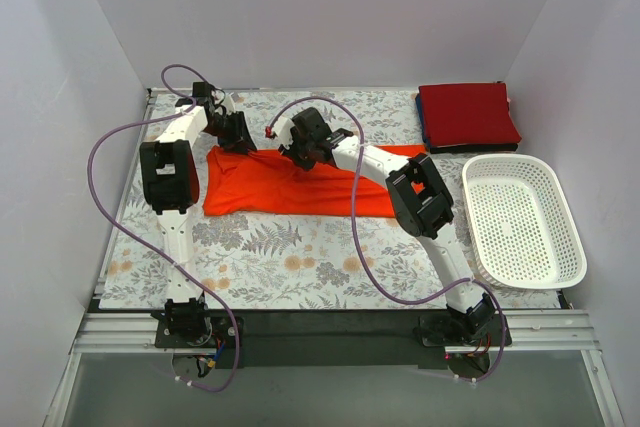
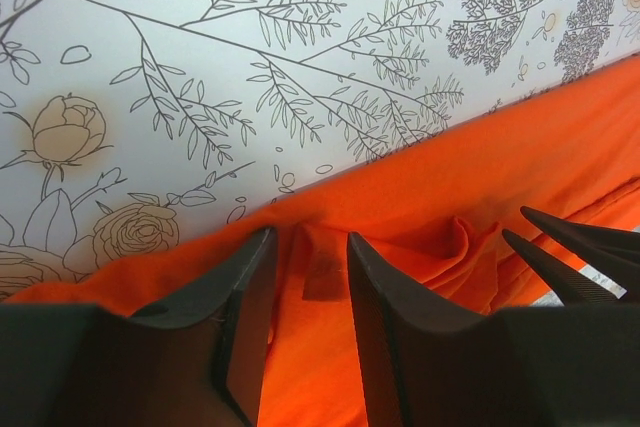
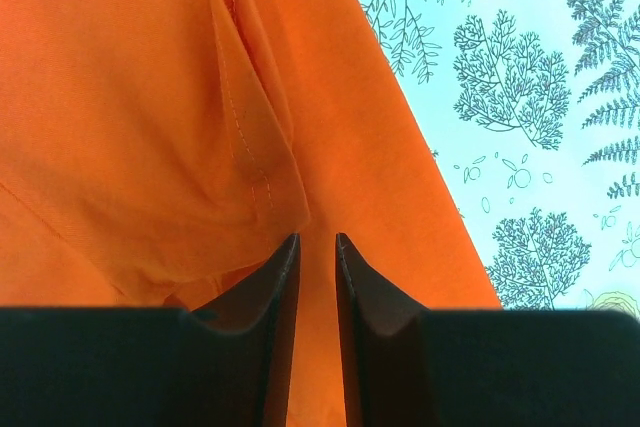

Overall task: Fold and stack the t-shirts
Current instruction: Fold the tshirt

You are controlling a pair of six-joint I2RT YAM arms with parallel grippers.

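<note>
Orange-red fabric fills both wrist views: the orange shirt (image 1: 290, 192) lies spread across the middle of the desk, its long side running left to right. It rests on a floral cloth (image 1: 270, 257), white with grey ferns and pale yellow roses, which covers the whole work surface.

The left claw (image 1: 238, 137) is down at the shirt's far left corner, where the orange edge meets the printed cloth just ahead of its tips. Its two fingers stand somewhat apart with wrinkled orange fabric in the gap, and I cannot tell whether they pinch it.

The right claw (image 1: 300, 155) sits on the far edge of the same shirt, to the right of the left claw and close to it. Its fingers are almost together, with only a narrow slot between them. A stitched hem folds down toward the tips, but whether cloth is caught there cannot be told.

Well off to the right of the right claw, in the far corner, a crimson shirt (image 1: 468, 115) lies folded square, and a sliver of blue cloth (image 1: 422, 130) shows under its left edge. Nearer than that pile is a white basket (image 1: 524, 279) with perforated walls, at the desk's right edge.

Plain pale walls (image 1: 320, 17) close in the desk on three sides.
</note>
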